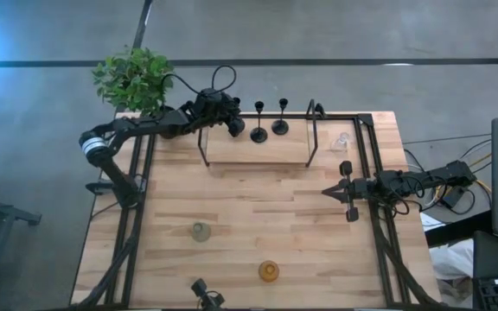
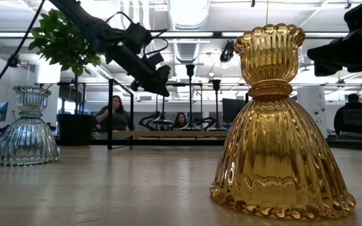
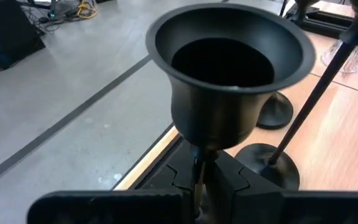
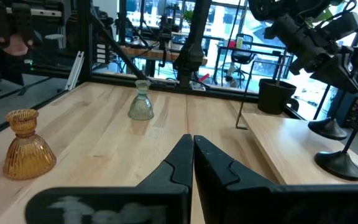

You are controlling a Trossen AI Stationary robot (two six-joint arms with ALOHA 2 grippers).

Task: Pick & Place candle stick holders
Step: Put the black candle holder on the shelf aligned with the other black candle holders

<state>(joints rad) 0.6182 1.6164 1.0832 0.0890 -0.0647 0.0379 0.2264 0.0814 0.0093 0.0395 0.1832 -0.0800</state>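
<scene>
My left gripper (image 1: 231, 122) reaches over the far left of the raised wooden shelf (image 1: 258, 155) and is shut on a black candle stick holder (image 3: 229, 68). Two more black holders (image 1: 258, 133) (image 1: 280, 126) stand on their round bases on the shelf beside it. A clear glass holder (image 1: 341, 140) stands at the far right. A grey-green glass holder (image 1: 200, 231) and an amber one (image 1: 269, 271) stand on the table near the front. My right gripper (image 1: 335, 191) is shut and empty at the right, right of the table's middle. My left gripper pinches the black holder's thin stem (image 3: 198, 163) just below its cup, between its two fingers. The fingers come slanting down from the table's far left and lie across the stem. The holder stands about upright, cup up. Its base is hidden below the fingers, so I cannot tell whether it rests on the shelf.
A black pot with a green plant (image 1: 134, 78) stands at the far left corner. Black metal hoops (image 1: 202, 142) (image 1: 312, 131) rise at both ends of the shelf. Dark rails run along the table's left and right sides. People sit in the room beyond (image 2: 112, 116).
</scene>
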